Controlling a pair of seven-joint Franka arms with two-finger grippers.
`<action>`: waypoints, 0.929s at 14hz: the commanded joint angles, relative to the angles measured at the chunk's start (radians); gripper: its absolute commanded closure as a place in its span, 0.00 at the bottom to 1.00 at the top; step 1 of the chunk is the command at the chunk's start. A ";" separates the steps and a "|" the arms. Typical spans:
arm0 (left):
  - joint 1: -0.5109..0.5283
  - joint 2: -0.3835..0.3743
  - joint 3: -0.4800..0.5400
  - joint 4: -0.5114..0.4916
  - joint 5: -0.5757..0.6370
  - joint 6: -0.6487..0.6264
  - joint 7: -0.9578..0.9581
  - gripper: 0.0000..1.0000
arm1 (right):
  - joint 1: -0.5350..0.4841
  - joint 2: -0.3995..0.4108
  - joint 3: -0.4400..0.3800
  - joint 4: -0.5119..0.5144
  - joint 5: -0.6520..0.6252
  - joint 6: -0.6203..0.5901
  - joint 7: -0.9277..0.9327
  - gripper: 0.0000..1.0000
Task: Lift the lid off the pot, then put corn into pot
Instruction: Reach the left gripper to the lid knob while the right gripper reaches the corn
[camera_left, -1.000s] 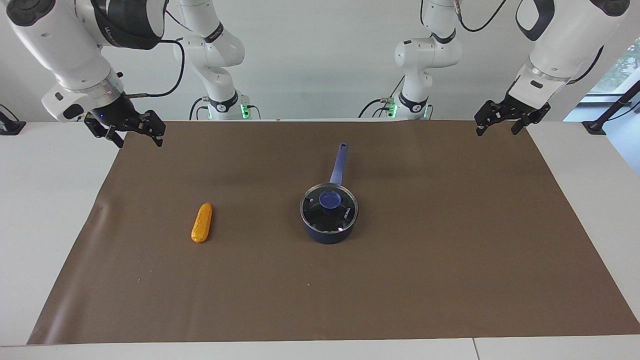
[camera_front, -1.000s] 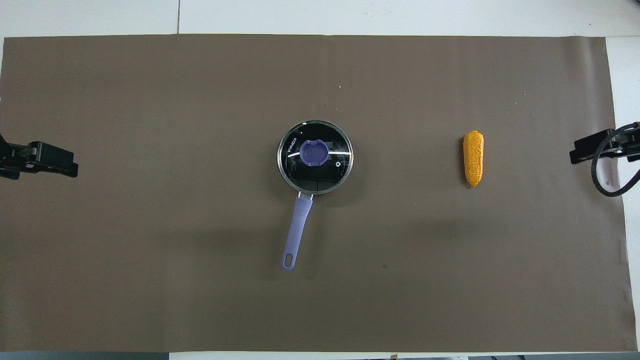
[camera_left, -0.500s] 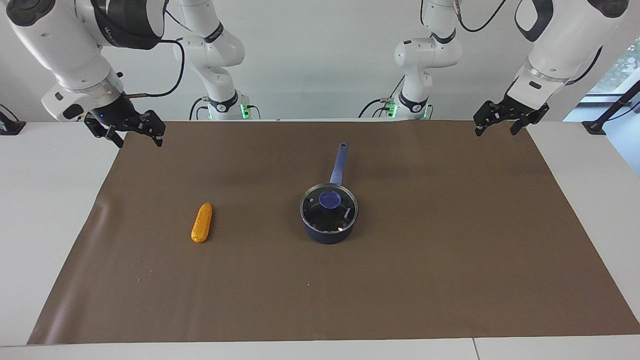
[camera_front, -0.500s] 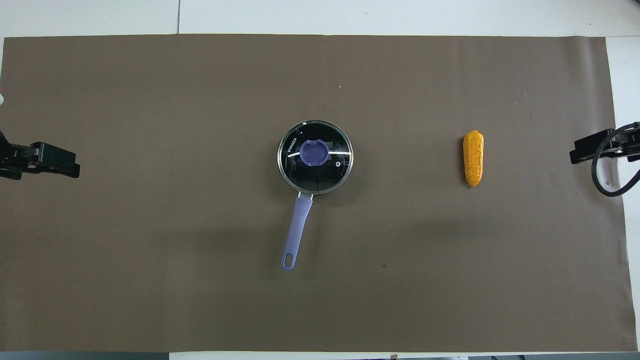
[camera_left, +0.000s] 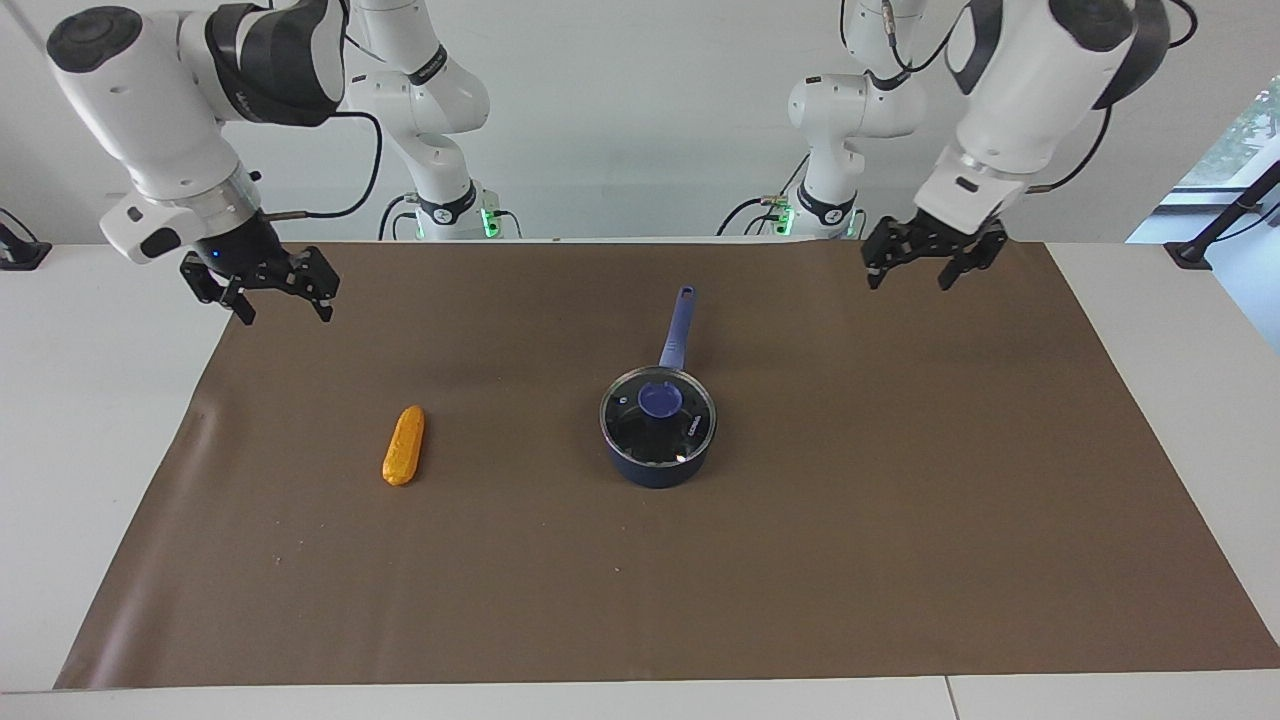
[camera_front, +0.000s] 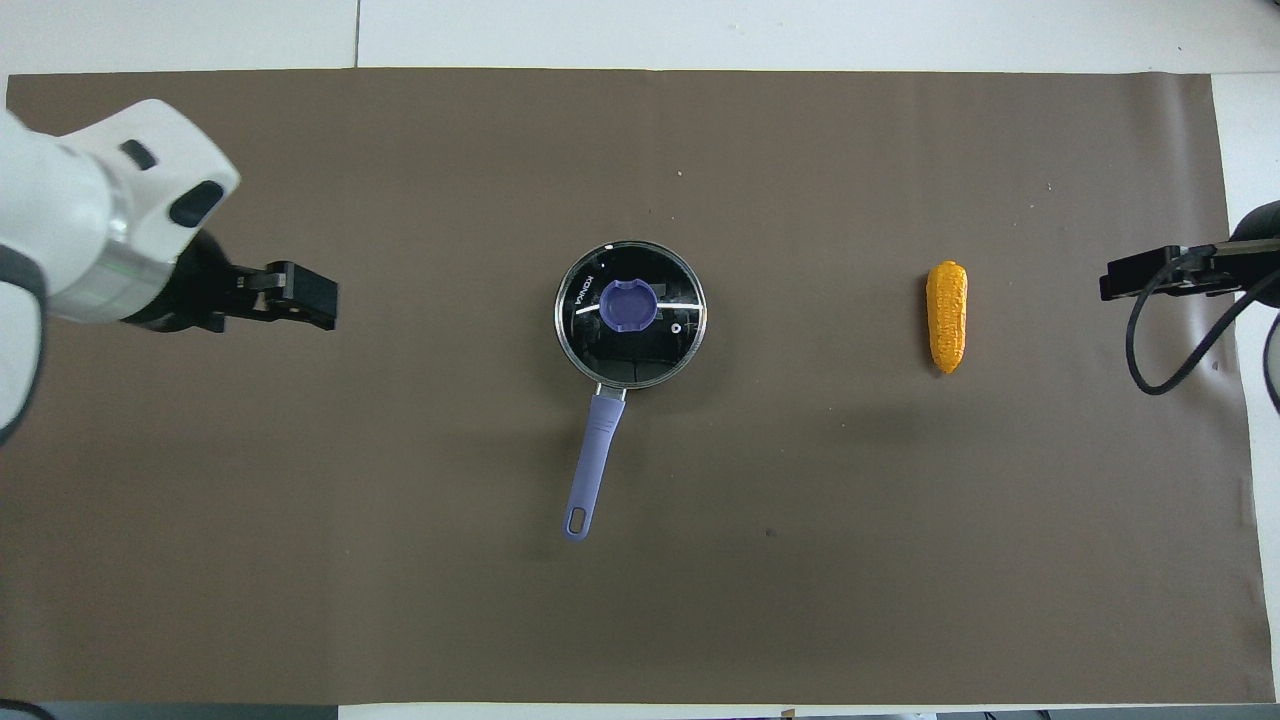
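- We judge the task barely begun: of its 2 steps, none is done. The lid (camera_left: 657, 409) sits closed on the pot (camera_left: 655, 462), near the middle of the brown mat (camera_left: 900, 560), with the pot's handle (camera_left: 677, 328) pointing toward the robots.
- The corn (camera_left: 404, 445) lies bare on the mat, well apart from the pot, toward the right arm's end of the table; nothing touches it.
- The left gripper (camera_left: 923, 268) hangs in the air over the mat, toward the left arm's end, fingers spread wide and holding nothing.
- The right gripper (camera_left: 281, 300) hangs over the mat's edge at the right arm's end, fingers also spread wide and empty.
- Left to do, in our view: grasp the knob (camera_left: 660, 399), lift the lid clear, then carry the corn into the pot.
- The facing view shows us both grippers' height above the mat and the open gap between their fingers; the overhead view does not.
- The overhead view shows the lid's round rim (camera_front: 631, 314) centred on the pot and how the corn (camera_front: 946, 316) lines up with it.
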 joint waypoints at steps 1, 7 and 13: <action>-0.159 0.317 0.022 0.318 -0.008 -0.012 -0.145 0.00 | 0.002 0.061 0.006 -0.123 0.069 0.203 -0.024 0.00; -0.313 0.499 0.028 0.394 0.001 0.149 -0.259 0.00 | 0.064 0.253 0.009 -0.194 0.098 0.449 0.047 0.00; -0.319 0.519 0.016 0.377 0.059 0.181 -0.219 0.00 | 0.088 0.283 0.009 -0.203 0.108 0.434 0.021 0.00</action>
